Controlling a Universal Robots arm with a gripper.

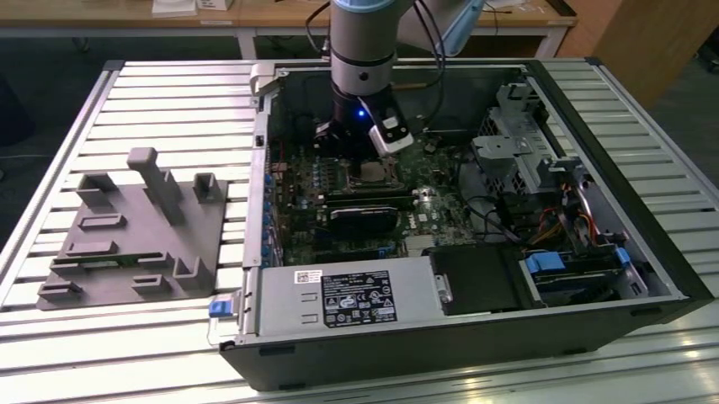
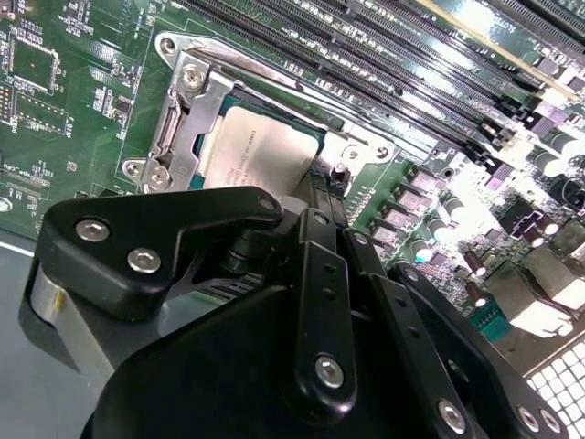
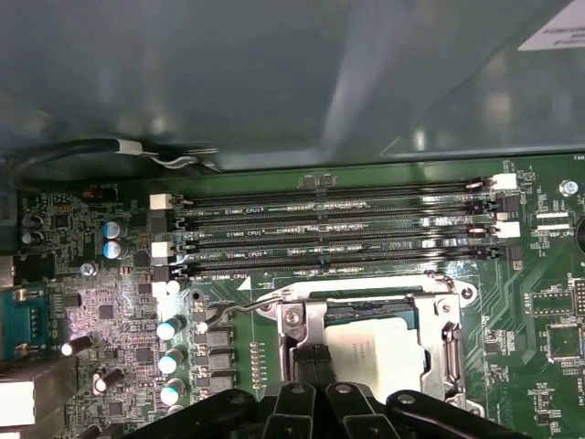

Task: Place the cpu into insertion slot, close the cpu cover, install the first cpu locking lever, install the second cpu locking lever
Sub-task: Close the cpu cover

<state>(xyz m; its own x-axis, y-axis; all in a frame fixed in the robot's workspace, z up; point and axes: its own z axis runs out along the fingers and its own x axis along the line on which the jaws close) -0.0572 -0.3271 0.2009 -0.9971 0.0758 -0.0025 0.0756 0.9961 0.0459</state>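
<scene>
The cpu [image 3: 384,352] lies in the slot [image 3: 366,309] with the cover [image 3: 306,329] down over it. The fingers [image 3: 309,361] look pressed together, tips at the cover's edge beside the cpu. One lever [image 3: 219,315] juts free past the cover's corner

The open computer case [image 1: 450,345] leaves room from above, where the gripper [image 1: 362,164] hangs over the insertion slot [image 3: 450,343]. Memory slots [image 3: 338,229] run just beside the slot, a black card [image 1: 365,222] stands past them, and a drive cage [image 1: 511,156] crowds the exterior view's right.
</scene>
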